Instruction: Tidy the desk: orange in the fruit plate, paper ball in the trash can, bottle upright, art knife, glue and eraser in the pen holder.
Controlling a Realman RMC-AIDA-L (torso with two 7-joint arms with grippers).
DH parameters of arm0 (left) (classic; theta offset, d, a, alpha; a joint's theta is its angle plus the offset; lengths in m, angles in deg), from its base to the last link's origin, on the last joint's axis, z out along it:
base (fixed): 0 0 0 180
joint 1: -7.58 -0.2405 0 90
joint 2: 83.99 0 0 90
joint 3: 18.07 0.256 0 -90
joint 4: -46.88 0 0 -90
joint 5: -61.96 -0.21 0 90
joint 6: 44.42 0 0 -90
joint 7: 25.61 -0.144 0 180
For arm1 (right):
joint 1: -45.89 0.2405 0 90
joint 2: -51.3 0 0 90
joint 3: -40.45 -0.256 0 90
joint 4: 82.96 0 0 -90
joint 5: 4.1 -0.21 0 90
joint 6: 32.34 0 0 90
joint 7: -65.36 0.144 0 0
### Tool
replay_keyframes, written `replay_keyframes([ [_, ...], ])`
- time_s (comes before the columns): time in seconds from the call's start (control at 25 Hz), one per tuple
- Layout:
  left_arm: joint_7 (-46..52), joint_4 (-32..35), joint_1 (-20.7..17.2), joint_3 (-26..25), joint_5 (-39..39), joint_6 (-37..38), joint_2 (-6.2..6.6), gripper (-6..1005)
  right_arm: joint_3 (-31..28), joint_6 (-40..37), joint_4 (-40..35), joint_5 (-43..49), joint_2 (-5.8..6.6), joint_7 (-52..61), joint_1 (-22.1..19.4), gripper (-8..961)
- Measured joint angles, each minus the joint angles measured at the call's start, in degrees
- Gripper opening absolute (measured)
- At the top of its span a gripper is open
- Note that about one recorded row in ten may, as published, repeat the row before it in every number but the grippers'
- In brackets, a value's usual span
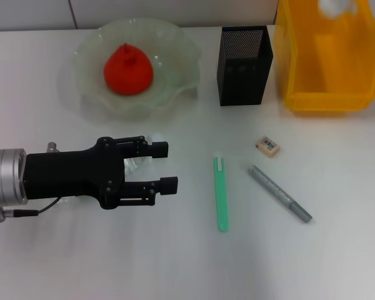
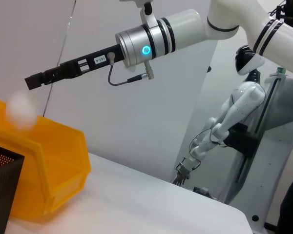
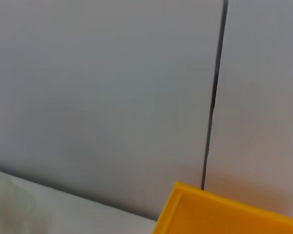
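My left gripper (image 1: 169, 166) is held well above the desk, jaws apart, empty. The bottle (image 1: 136, 159) — clear, hard to read — seems to lie right under my fingers. My right gripper (image 2: 35, 80) is raised over the yellow trash can (image 1: 328, 94), its jaws opening.

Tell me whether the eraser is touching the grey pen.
Apart. The head view shows bare white desk between the eraser and the near tip of the grey pen, which lies diagonally below it.
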Motion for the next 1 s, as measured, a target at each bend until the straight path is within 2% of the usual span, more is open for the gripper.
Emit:
replay_keyframes([
  [0.2,-0.02,0.00,0.05,0.01,0.03,0.00,0.05,741,1.60,3.66,-0.11,-3.75,-0.16,-0.07,-1.60,774],
  [0.36,-0.02,0.12,0.07,0.02,0.05,0.00,0.08,741,1.82,6.38,0.08,-9.50,-0.34,-1.96,-3.40,773],
  [0.4,-0.02,0.18,0.07,0.02,0.09,0.00,0.09,741,1.78,7.14,0.18,-12.27,-0.47,-3.34,-4.17,773],
  [0.44,-0.02,0.24,0.08,0.02,0.14,0.00,0.10,741,1.56,8.23,0.19,-22.60,-0.67,-8.84,-6.34,773],
  [0.52,-0.02,0.34,0.09,-0.07,0.20,0.01,0.10,741,1.34,7.69,-0.75,-36.50,-0.75,-16.64,-9.18,773],
  [0.56,-0.02,0.39,0.10,-0.20,0.22,0.01,0.09,741,1.34,7.69,-0.75,-36.50,-0.75,-16.64,-9.18,773],
  [0.6,-0.02,0.41,0.12,-0.39,0.22,0.01,0.09,741,1.37,5.09,-2.32,-47.98,-0.90,-24.43,-11.48,772],
  [0.64,-0.02,0.41,0.12,-0.39,0.22,0.01,0.09,741,1.30,2.61,-3.54,-53.77,-1.02,-28.87,-12.65,772],
  [0.68,-0.02,0.43,0.13,-0.64,0.22,0.00,0.10,741,1.30,2.61,-3.54,-53.77,-1.02,-28.87,-12.65,772],
  [0.72,-0.03,0.48,0.24,-1.53,0.22,-0.03,0.11,741,1.04,-3.84,-5.78,-62.44,-1.35,-35.97,-14.48,772],
  [0.76,-0.04,0.47,0.41,-1.85,0.23,-0.12,0.13,741,0.17,-9.97,-7.94,-66.35,-1.55,-40.22,-15.50,772],
  [0.88,-0.08,0.44,0.70,-2.22,0.23,-1.01,0.22,741,-0.71,-18.64,-11.72,-65.88,-1.55,-44.00,-16.25,771],
  [1.0,-0.06,0.47,0.80,-2.23,0.22,-1.24,0.22,741,-0.87,-22.97,-13.96,-63.18,-1.36,-45.44,-16.57,771],
])
